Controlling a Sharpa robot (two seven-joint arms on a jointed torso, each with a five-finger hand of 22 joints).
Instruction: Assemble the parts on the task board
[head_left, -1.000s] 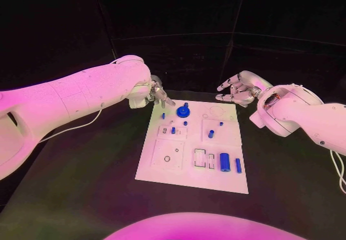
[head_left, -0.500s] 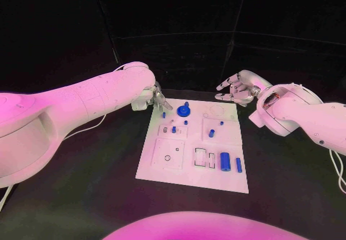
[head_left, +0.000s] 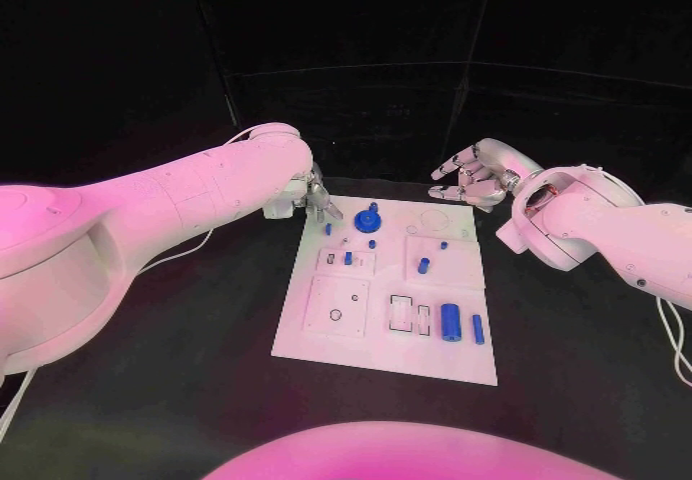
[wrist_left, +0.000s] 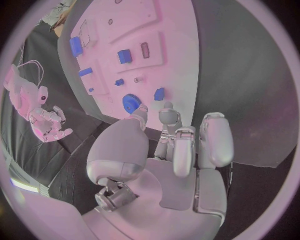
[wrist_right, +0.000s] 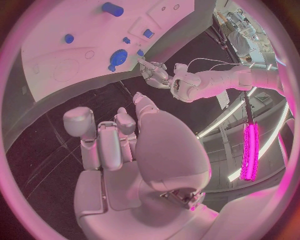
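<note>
The left hand (head_left: 310, 193) is observed at the far left corner of the task board (head_left: 325, 345), above the black tabletop (head_left: 159, 350). Nothing is held in it; in the left wrist view its fingers (wrist_left: 215, 137) are seen lightly curled and apart, pointing toward the board edge.

On the board, a small blue peg (head_left: 326, 230) is noted near the left edge, just beside the left fingertips. A blue gear (head_left: 366, 217) is seated at the far middle of the board, with a small blue stud (head_left: 371, 245) just nearer the robot. A blue piece (head_left: 346, 260) stands in a recessed panel below it. A blue cylinder (head_left: 423, 267) stands upright on the right-hand panel, with a small blue dot (head_left: 443, 246) beyond it. At the near right, a large blue cylinder (head_left: 450, 323) and a thin blue bar (head_left: 477, 330) lie side by side, next to two rectangular slots (head_left: 410, 316). A round hole (head_left: 335, 316) is seen in the near left panel.

The right hand (head_left: 472, 176) is held beyond the far right corner of the board, clear of it, fingers spread and empty.
</note>
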